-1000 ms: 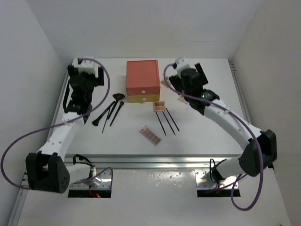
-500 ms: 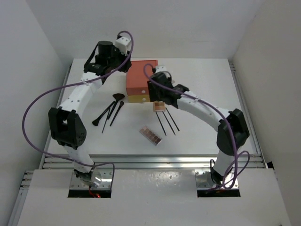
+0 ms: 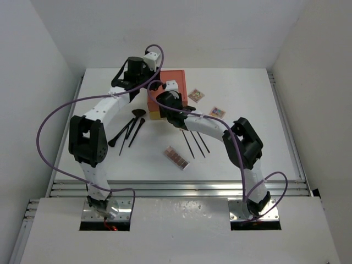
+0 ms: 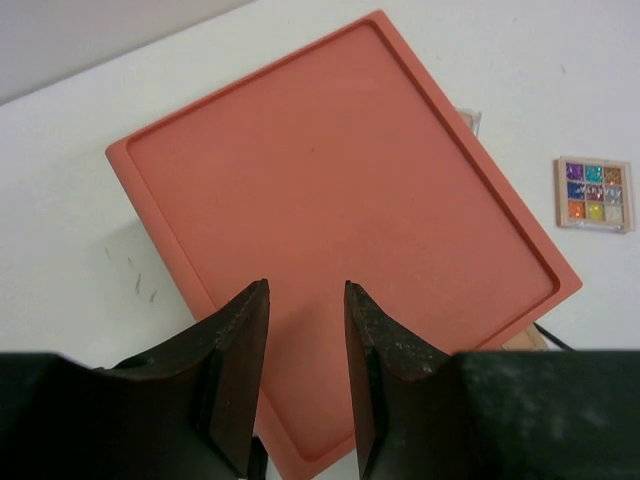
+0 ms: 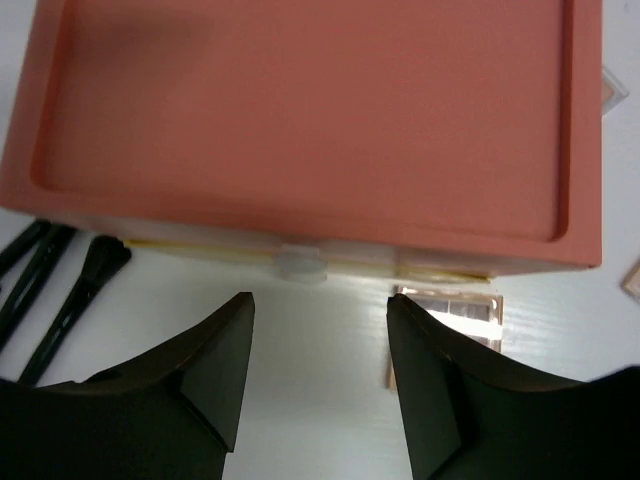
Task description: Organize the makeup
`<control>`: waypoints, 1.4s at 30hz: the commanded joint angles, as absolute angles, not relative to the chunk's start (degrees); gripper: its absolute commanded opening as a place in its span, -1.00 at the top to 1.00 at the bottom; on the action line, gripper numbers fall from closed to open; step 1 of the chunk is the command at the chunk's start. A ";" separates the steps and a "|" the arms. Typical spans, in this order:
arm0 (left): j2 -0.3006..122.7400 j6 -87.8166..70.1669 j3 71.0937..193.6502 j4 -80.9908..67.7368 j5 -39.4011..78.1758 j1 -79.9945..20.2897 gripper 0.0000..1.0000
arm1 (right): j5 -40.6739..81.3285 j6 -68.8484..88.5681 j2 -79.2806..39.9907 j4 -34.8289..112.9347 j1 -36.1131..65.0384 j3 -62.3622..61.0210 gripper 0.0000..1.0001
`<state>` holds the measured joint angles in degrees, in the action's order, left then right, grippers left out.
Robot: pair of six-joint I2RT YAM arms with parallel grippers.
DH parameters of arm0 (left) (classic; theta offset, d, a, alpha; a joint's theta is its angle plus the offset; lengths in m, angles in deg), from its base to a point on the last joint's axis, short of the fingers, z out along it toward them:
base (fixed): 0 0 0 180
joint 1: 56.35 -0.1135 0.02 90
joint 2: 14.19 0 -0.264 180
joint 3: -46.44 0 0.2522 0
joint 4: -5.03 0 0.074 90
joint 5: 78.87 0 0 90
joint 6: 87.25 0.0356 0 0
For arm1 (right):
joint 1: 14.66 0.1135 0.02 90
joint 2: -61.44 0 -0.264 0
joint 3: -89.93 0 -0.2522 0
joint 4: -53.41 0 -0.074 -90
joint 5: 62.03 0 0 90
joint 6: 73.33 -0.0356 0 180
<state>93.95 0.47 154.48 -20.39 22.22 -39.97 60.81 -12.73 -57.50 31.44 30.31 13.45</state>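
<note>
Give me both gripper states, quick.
Left gripper: open with a narrow gap, empty, over the orange-red box.
Right gripper: about half open, holding nothing.

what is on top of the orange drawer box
Nothing lies on the box: both wrist views show its recessed top bare. The left gripper hovers above it, open. From overhead, the left arm and right arm cover part of it.

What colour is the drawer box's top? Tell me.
Plain orange-red, no pattern. The drawer box shows best in the left wrist view.
</note>
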 commanded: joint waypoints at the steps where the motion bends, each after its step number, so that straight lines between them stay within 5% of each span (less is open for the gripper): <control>1: 94.45 -1.64 153.99 -15.32 22.02 -40.27 0.18 | 65.84 -10.31 -58.18 42.97 30.25 13.88 -0.09; 11: 94.97 -1.12 152.93 -14.80 22.02 -40.27 0.20 | 67.69 -12.94 -61.52 44.40 30.07 17.12 0.18; 42: 94.97 -0.06 152.93 -14.80 22.55 -40.27 0.20 | 65.05 -16.55 -64.77 42.11 28.14 21.16 0.09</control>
<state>94.74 -0.49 152.80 -16.74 22.26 -39.97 64.98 -16.17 -63.75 40.62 28.27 18.17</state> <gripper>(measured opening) 0.402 0.451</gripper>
